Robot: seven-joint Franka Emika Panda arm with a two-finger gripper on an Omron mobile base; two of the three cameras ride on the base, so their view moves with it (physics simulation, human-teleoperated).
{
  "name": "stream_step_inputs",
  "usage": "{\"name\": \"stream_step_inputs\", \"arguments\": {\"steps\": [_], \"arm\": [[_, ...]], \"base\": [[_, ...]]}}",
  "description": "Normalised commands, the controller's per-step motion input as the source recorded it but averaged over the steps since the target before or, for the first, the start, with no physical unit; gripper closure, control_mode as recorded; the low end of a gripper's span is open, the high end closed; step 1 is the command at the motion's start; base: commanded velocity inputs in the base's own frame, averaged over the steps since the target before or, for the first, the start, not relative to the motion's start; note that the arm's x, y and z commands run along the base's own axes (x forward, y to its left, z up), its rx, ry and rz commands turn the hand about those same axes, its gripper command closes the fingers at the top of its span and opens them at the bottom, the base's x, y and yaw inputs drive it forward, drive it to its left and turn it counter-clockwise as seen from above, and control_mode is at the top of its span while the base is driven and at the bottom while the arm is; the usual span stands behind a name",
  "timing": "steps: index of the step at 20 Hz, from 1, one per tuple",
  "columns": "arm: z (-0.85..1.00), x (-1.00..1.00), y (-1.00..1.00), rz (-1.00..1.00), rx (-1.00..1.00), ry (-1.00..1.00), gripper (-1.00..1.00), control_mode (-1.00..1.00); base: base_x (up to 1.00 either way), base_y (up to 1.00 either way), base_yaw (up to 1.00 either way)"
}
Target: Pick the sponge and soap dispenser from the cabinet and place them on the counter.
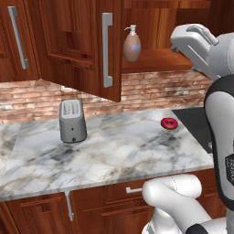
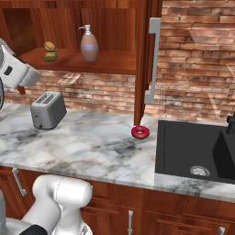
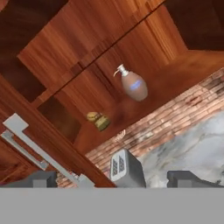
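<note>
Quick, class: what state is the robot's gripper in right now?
Gripper: open, holding nothing; sponge and soap dispenser sit on the cabinet shelf.

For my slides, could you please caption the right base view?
Soap dispenser and sponge wait on the open cabinet's shelf above a toaster and doughnut.

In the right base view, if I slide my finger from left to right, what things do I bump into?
Toaster → sponge → soap dispenser → doughnut → cabinet door handle → sink.
</note>
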Motion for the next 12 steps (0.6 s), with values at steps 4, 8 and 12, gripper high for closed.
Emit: {"name": "stream_step_inputs", "arguments": {"steps": [4, 8, 12], "arm": [[-0.13, 0.02, -0.27, 0.07, 0.22, 0.01, -1.0, -1.0], [-0.02, 0.01, -0.27, 0.05, 0.29, 0.02, -1.0, -1.0], [0.08, 0.08, -0.2, 0.07, 0.34, 0.13, -1.0, -1.0]], "base": [[0.0, 0.0, 0.0], [0.0, 0.0, 0.0], [0.0, 0.0, 0.0]]}}
